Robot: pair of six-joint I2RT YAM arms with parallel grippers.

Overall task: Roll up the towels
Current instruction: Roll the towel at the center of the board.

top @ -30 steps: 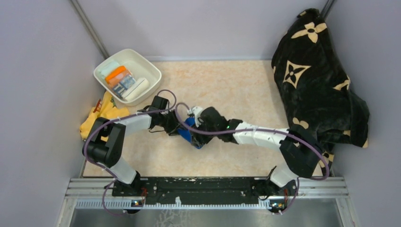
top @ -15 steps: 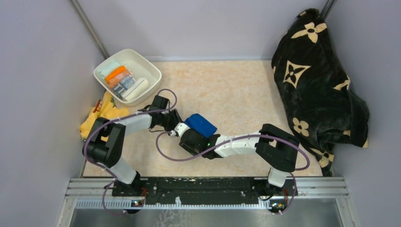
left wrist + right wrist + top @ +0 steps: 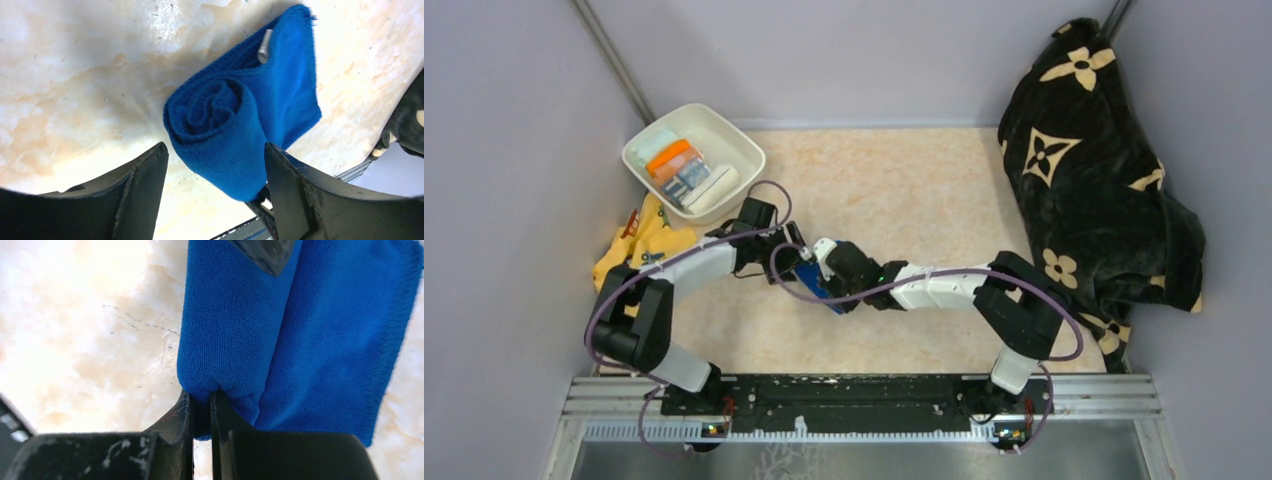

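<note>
The royal blue towel [image 3: 235, 125] lies partly rolled on the marbled table, with a flat tail spreading beside the roll [image 3: 220, 325]. My left gripper [image 3: 215, 172] is open and straddles one end of the roll. The roll sits close to its right finger [image 3: 290, 190] and a little apart from the left one. My right gripper [image 3: 201, 402] is shut on a pinch of cloth at the roll's other end. From above, both grippers [image 3: 792, 255] [image 3: 826, 276] meet over the blue towel [image 3: 816, 290] at mid-table. A cream-white towel [image 3: 714, 188] and a printed towel [image 3: 680, 166] lie rolled in the white bin [image 3: 736, 140].
The white bin stands at the back left. A yellow printed cloth [image 3: 639, 245] lies beside the left arm. A large black blanket with cream flowers [image 3: 1089, 180] is heaped along the right wall. Purple cables loop over both arms.
My right gripper has swung back onto the blue towel and shut on the roll's end. My left gripper has opened wider around the other end.
</note>
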